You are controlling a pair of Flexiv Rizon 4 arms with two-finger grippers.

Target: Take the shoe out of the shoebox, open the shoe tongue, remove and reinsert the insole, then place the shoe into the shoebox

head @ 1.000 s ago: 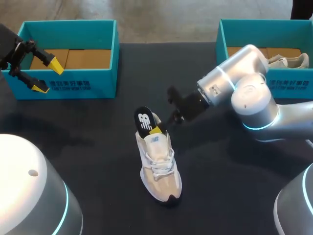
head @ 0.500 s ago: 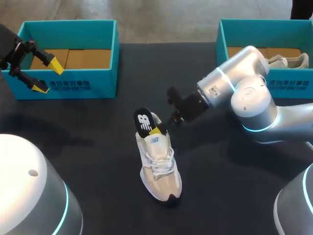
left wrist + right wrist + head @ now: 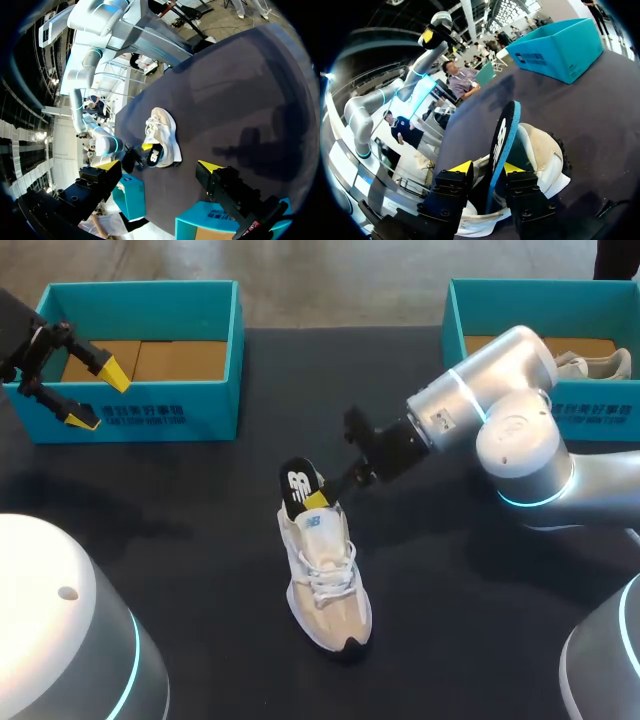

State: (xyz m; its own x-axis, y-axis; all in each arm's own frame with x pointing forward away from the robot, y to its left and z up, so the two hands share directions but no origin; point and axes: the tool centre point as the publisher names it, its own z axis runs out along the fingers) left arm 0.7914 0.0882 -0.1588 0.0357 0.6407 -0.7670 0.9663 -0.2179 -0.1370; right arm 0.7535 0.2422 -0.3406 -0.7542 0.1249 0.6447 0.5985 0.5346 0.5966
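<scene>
A white and beige shoe stands on the dark table, toe toward me. Its black insole sticks up out of the heel opening, lower end inside the shoe. My right gripper sits at the heel. In the right wrist view the insole stands between the gripper's parted fingers, with a gap on one side, so it is open. My left gripper hangs open and empty at the far left, before the left teal shoebox. The left wrist view shows the shoe far ahead.
A second teal shoebox at the back right holds another white shoe. My right arm stretches from the right edge toward the table's middle. Bare dark table lies around the shoe.
The right gripper's fingers have parted from the insole, which still sticks up about as high out of the shoe. The right arm shifted slightly up. The left arm has not moved.
</scene>
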